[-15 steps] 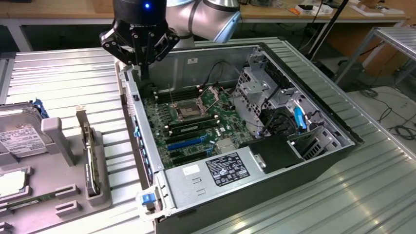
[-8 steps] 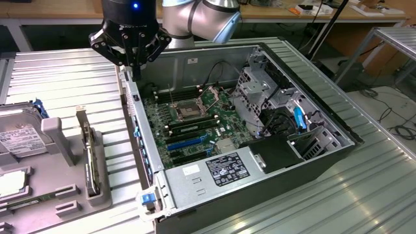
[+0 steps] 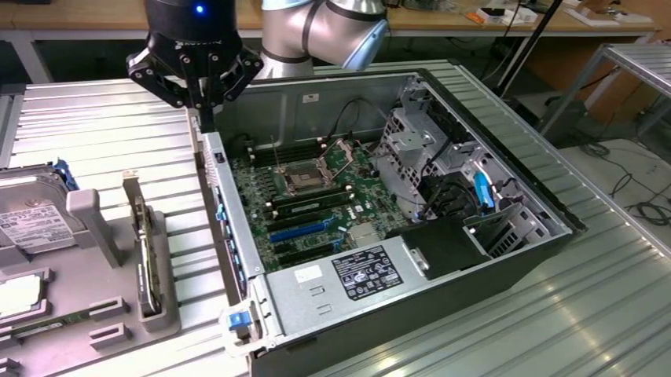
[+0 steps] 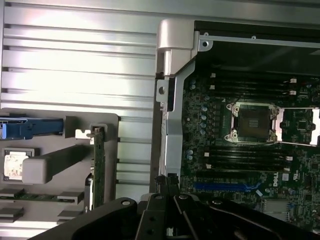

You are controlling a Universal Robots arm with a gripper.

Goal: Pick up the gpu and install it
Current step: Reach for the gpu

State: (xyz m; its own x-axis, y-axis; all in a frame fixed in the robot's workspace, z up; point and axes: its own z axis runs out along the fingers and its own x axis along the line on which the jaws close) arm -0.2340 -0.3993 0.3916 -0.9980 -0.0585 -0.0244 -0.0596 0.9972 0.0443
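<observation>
The gpu [image 3: 144,243] is a thin dark green card with a silver end bracket. It stands on edge in a grey holder [image 3: 100,275] on the table, at the exterior view's left of the open computer case [image 3: 504,236]. In the wrist view the gpu [image 4: 98,165] shows edge-on in that holder. My gripper [image 3: 206,110] hangs above the case's rear wall, well above and behind the card. Its fingers look shut together with nothing between them. In the wrist view the gripper [image 4: 166,186] sits over the case wall, beside the motherboard's blue slot [image 4: 225,186].
A silver hard drive [image 3: 31,216] with a white label and a green memory stick [image 3: 53,322] rest in the same holder. The motherboard [image 3: 314,196] lies open with its CPU socket [image 4: 252,121], a drive cage [image 3: 419,149] and a power supply [image 3: 346,279].
</observation>
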